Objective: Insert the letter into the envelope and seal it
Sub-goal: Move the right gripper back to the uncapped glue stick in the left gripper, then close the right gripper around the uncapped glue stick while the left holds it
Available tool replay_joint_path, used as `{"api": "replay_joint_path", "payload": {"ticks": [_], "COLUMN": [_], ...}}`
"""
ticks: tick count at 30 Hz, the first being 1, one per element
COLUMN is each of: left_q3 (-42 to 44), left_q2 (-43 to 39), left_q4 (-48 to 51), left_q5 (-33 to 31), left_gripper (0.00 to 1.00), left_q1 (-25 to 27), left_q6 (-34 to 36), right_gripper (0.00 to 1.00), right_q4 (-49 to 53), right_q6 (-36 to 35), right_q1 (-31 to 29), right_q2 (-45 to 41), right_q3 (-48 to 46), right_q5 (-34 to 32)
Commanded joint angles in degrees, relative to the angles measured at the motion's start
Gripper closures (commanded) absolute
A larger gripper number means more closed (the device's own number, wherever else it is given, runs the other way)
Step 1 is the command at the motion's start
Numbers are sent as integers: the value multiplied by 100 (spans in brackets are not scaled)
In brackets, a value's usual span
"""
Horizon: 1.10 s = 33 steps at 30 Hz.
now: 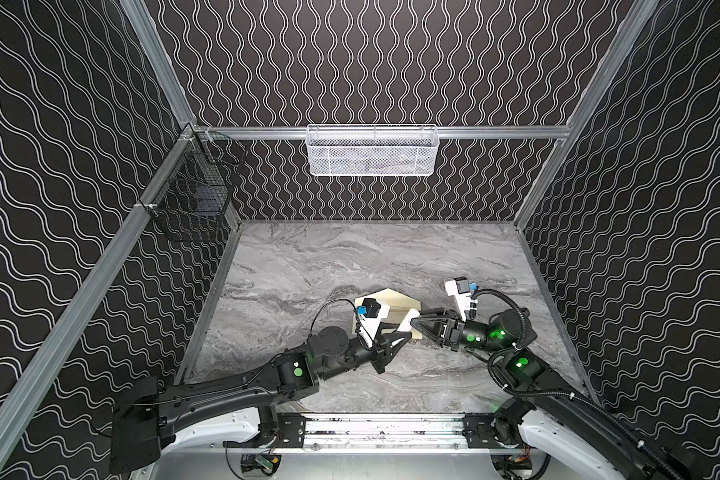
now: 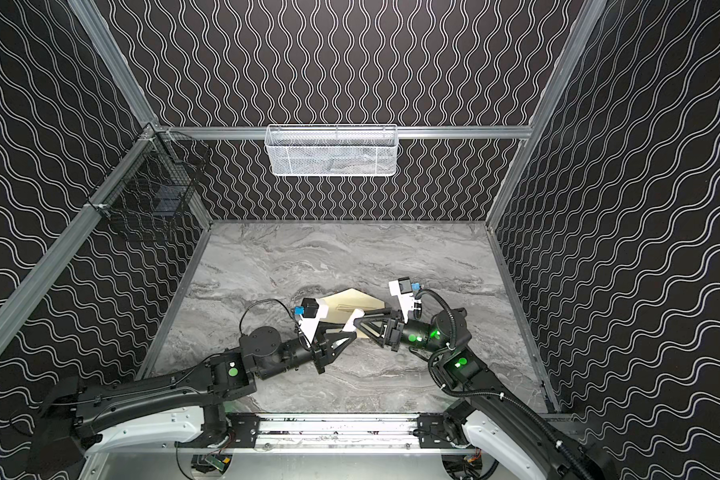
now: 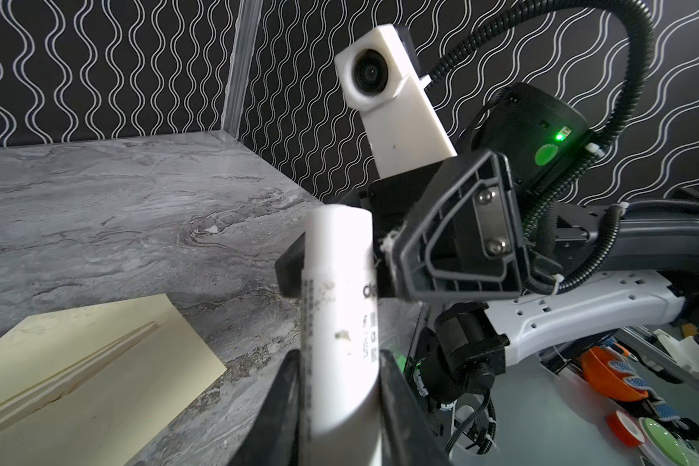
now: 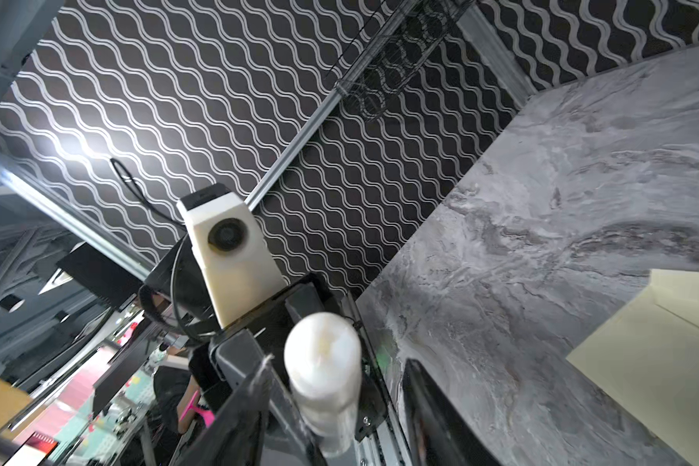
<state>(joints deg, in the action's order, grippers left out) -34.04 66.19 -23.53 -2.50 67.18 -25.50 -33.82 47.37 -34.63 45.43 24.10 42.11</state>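
Observation:
The pale cream envelope lies flat on the marble table, its pointed flap open toward the back wall. It also shows in the wrist views. The letter is hidden. My left gripper is shut on a white cylindrical stick, held over the envelope's near right part. My right gripper faces it from the right. Its jaws straddle the stick's free end, and a gap shows on one side.
A white mesh basket hangs on the back wall and a black wire basket on the left wall. Bare marble table stretches behind the envelope. A metal rail runs along the front edge between the arm bases.

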Motion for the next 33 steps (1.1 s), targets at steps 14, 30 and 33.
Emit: {"api": "replay_joint_path", "payload": {"ticks": [14,30,33], "left_q3": [-45,-92,-50], "left_q2": [122,-294,-318], "left_q4": [-359,454,441], "left_q5": [224,1009,1352], "left_gripper": [100,20,19], "left_q1": [-3,-62,-73], "left_q6": [-42,317,374], "right_gripper": [72,100,100], "right_q4": [-194,4024,4529], "right_q6": [-162,-3447,-3974], "right_q1": [-432,-128,11], "right_q2": [159,383,555], "right_q3": [336,1843,2146], "right_q5": [-211,536,955]}}
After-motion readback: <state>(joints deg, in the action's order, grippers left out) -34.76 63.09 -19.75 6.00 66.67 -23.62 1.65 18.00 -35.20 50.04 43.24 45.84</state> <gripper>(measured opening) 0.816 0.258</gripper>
